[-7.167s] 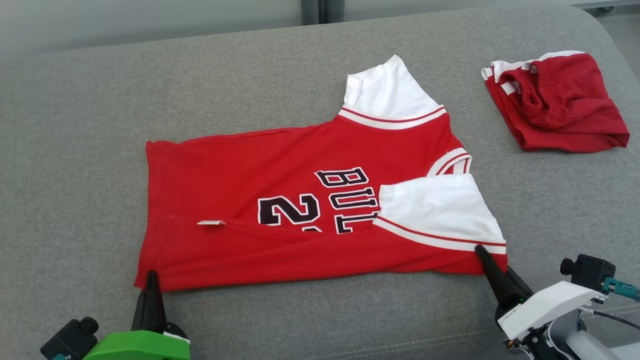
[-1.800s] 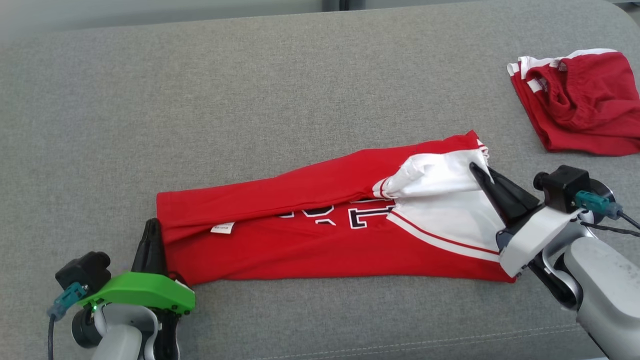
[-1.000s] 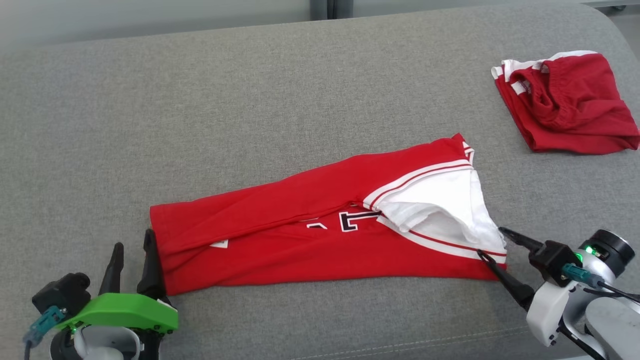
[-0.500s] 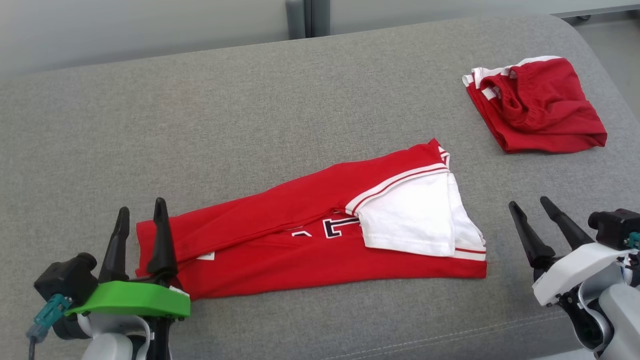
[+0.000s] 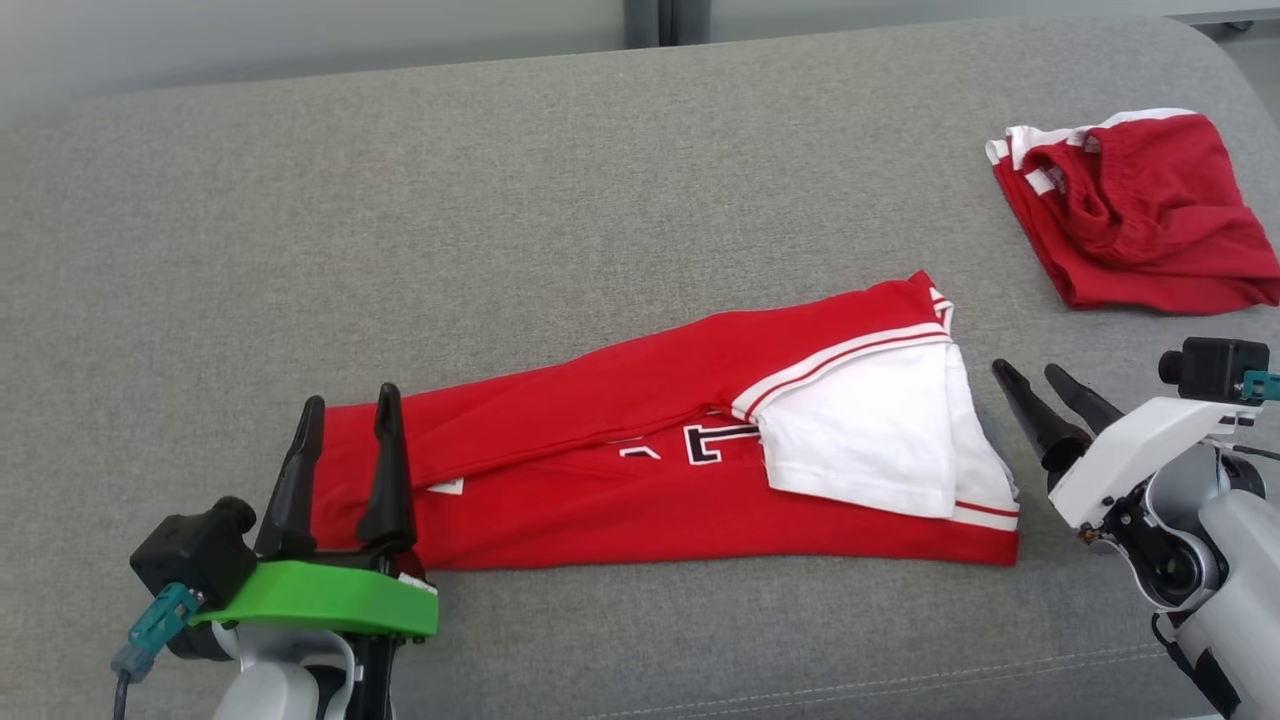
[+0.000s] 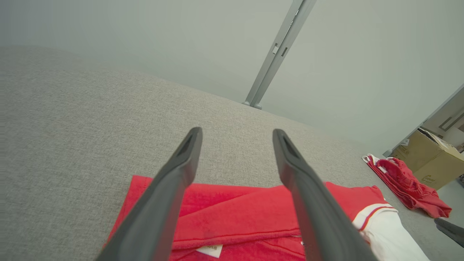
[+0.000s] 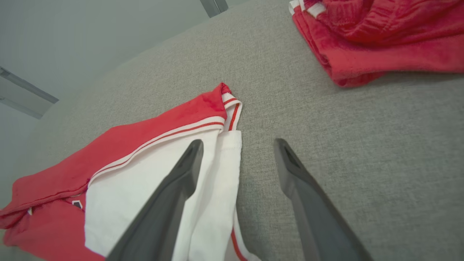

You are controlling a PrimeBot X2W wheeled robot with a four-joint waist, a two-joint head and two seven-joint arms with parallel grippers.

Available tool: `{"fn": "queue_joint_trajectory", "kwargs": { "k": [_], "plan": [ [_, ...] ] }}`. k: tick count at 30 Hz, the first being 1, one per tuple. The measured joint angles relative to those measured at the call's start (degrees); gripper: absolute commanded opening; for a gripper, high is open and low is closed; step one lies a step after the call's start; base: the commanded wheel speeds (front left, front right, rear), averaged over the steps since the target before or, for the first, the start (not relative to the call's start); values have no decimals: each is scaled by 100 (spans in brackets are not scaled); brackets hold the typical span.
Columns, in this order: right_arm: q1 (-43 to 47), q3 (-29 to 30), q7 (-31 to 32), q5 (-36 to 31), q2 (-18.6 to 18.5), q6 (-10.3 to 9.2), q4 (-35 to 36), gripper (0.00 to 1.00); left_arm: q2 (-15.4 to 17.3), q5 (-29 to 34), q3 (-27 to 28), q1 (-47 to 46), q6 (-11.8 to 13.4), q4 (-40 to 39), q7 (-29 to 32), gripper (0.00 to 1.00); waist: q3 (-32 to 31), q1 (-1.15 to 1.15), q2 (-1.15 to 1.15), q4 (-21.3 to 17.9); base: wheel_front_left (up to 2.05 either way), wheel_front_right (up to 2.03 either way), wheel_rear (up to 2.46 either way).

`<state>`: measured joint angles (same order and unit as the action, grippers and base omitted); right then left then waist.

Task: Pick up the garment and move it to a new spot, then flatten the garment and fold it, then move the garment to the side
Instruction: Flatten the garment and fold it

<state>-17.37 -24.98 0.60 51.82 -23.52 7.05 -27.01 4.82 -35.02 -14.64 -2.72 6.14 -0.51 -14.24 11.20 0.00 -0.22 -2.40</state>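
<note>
I log left claw [image 5: 350,395] agape, empty, over jersey [image 5: 600,480] hem; right claw [image 5: 1024,367] agape, empty, at opposite end; grey upholstery [image 5: 500,200] beneath.

red shorts [image 5: 1140,215] on grey cushion [image 5: 500,200]

Folded red jersey [image 5: 640,470], left gripper [image 5: 350,397] spread over its 9 o'clock end, right gripper [image 5: 1025,368] spread beside its 3 o'clock end.

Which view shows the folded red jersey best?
Head view: the whole jersey lies in frame, end to end. The left wrist view shows its hem end, cut off below; the right wrist view, its white-sleeved end.
</note>
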Motion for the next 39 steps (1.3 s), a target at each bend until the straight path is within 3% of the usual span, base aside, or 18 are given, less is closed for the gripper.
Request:
{"fn": "queue_joint_trajectory", "kwargs": {
  "k": [18, 19, 21, 23, 25, 33, 39],
  "plan": [
    [-429, -480, 1323, 699, -327, 0, -141, 100, -59, 7, 167, 0, 52, -134, -1, 100, 399, 0, 0, 622, 0, 0, 0],
    [-429, -480, 1323, 699, -327, 0, -141, 97, -59, 7, 167, 0, 52, -134, -1, 100, 399, 0, 0, 622, 0, 0, 0],
    [-465, -542, 1365, 737, -333, 0, -81, 48, -67, 8, 176, 0, 52, -158, -1, 100, 404, 0, 0, 623, 0, 0, 0],
    [-503, -653, 1412, 743, -336, 0, 11, 30, -70, 14, 186, 0, 52, -170, -1, 100, 407, 0, 0, 621, 0, 0, 0],
    [-548, -764, 1459, 744, -332, 0, 87, 1, -73, 51, 196, 0, 52, -179, -1, 100, 408, 0, 0, 613, 0, 0, 0],
    [-681, -946, 1427, 751, -410, 1, 248, 0, -86, 81, 381, 3, 69, -207, -2, 100, 369, 0, 0, 455, 0, 0, 0],
    [-867, -895, 1304, 758, -721, 8, 287, 0, -86, 131, 497, 5, 70, -244, -4, 100, 331, 0, 0, 228, 0, 0, 0]
  ]
}}
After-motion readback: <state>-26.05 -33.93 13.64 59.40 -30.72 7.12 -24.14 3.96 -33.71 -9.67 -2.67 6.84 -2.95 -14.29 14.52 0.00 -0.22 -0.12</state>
